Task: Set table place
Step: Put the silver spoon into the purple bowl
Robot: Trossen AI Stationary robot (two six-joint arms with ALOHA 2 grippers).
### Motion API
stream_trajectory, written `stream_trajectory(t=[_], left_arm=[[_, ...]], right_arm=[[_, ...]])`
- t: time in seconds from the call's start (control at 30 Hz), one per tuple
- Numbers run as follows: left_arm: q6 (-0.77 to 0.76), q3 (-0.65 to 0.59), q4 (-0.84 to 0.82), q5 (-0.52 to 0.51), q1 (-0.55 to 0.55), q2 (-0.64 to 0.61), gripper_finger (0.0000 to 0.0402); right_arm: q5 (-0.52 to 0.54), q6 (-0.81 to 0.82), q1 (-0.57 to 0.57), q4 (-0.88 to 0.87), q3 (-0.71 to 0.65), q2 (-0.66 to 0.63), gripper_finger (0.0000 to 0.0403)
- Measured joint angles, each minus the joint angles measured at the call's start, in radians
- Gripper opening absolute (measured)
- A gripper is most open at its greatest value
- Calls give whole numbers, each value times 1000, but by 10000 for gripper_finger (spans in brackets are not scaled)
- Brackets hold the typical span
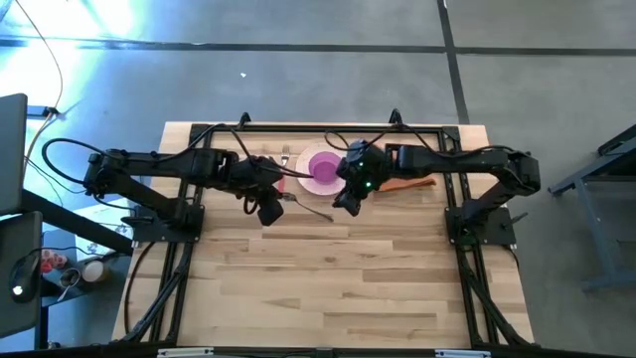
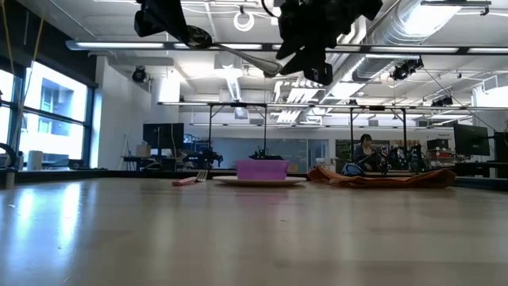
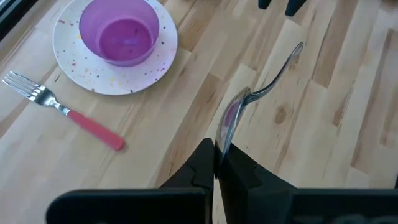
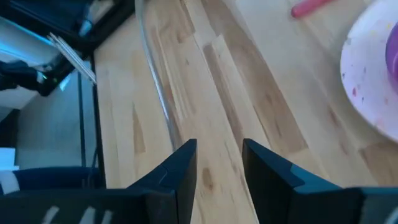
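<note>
My left gripper (image 1: 270, 211) is shut on a silver spoon (image 3: 267, 81) and holds it above the table, near the plate's near side. My right gripper (image 4: 217, 155) is open at the spoon's handle end (image 4: 174, 134). That end lies by the outer side of one finger (image 4: 183, 163); whether they touch, I cannot tell. A purple bowl (image 3: 118, 31) sits on the round white plate (image 3: 155, 68). A pink-handled fork (image 3: 62, 109) lies flat left of the plate. A rust-orange napkin (image 1: 409, 184) lies right of it. My left gripper pinches the spoon's bowl end (image 3: 229, 124) between its two fingers, the bowl standing on edge between them. The handle (image 2: 238, 54) sticks out toward my right gripper and slopes a little downward. The spoon is lifted clear of the table.
The plate, bowl, fork and napkin lie in a row near the table's far edge (image 1: 318, 126). The wooden top (image 1: 328, 288) spreads toward the near edge. The black frame (image 1: 179, 234) and both arm bases stand at the left and right sides.
</note>
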Motion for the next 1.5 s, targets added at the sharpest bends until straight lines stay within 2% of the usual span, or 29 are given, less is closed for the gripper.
stream_trajectory(t=[0.8, 0.9, 1.0, 1.2, 1.33, 1.5], left_arm=[[-13, -1, 16, 0, 0, 0, 0], [-16, -1, 15, -1, 0, 0, 0], [-16, -1, 15, -1, 0, 0, 0], [-14, 0, 19, -22, 0, -2, 4], [47, 7, 41, -22, 0, 1, 37], [128, 63, 58, -17, 0, 2, 117]], right_arm=[[25, 10, 82, 85, 0, 100, 117], [23, 15, 82, 108, 0, 101, 88], [17, 13, 82, 100, 19, 101, 22], [40, -31, 86, -7, 96, 103, 4], [102, -49, 91, -121, 146, 101, 2], [184, -42, 84, -270, 155, 100, 1]])
